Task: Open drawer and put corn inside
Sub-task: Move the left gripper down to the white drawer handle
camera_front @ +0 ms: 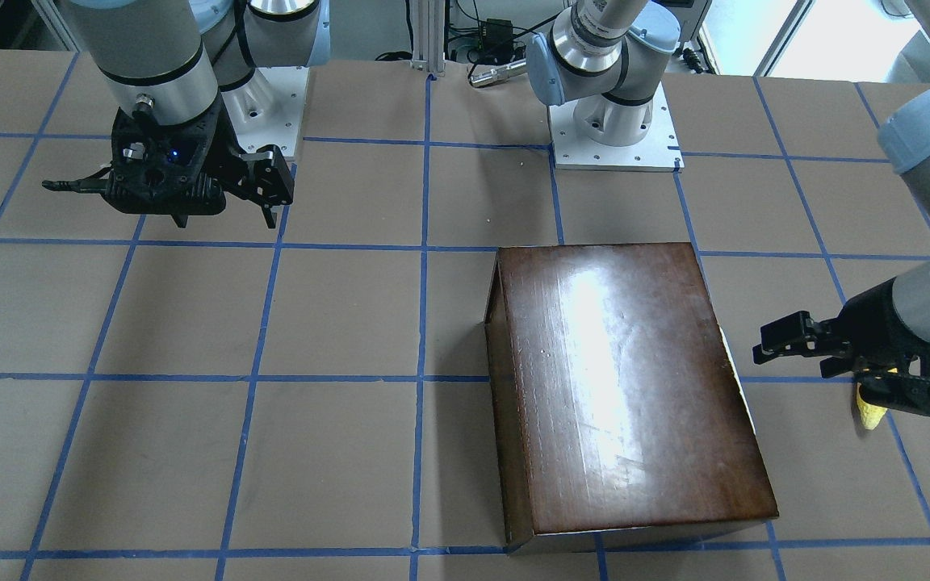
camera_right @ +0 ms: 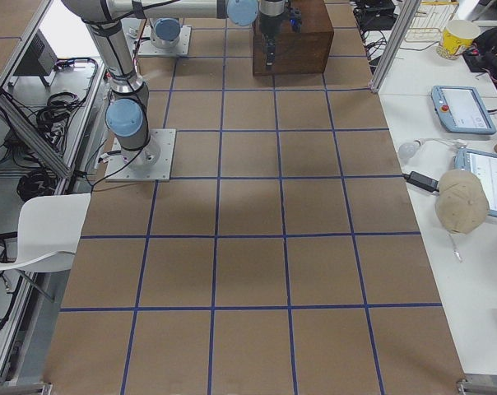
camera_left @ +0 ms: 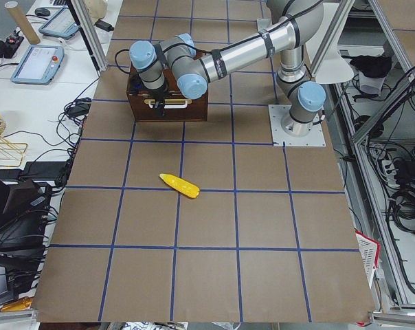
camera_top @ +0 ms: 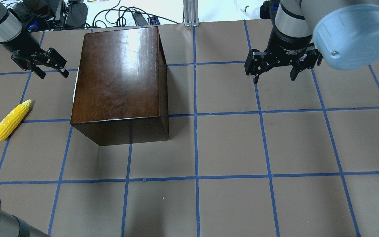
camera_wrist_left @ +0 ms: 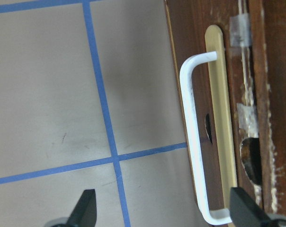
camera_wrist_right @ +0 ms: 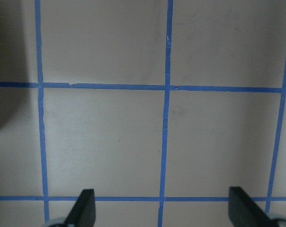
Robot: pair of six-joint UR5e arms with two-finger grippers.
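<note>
The dark-brown wooden box (camera_top: 120, 82) stands on the table with its drawer (camera_wrist_left: 228, 94) shut. The drawer's scuffed front and white handle (camera_wrist_left: 192, 142) face my left side. My left gripper (camera_top: 54, 75) is open and empty, just beside that front, with its fingertips (camera_wrist_left: 86, 208) on either side of the handle's lower end and not touching it. The yellow corn (camera_top: 10, 120) lies on the table to the left of the box, apart from both grippers. My right gripper (camera_top: 274, 79) is open and empty above bare table, far to the right of the box.
The table is covered in brown paper with a blue tape grid (camera_top: 196, 115). The two arm bases (camera_front: 614, 129) stand at the robot's edge of the table. Cables and equipment (camera_top: 133, 16) lie beyond the far edge.
</note>
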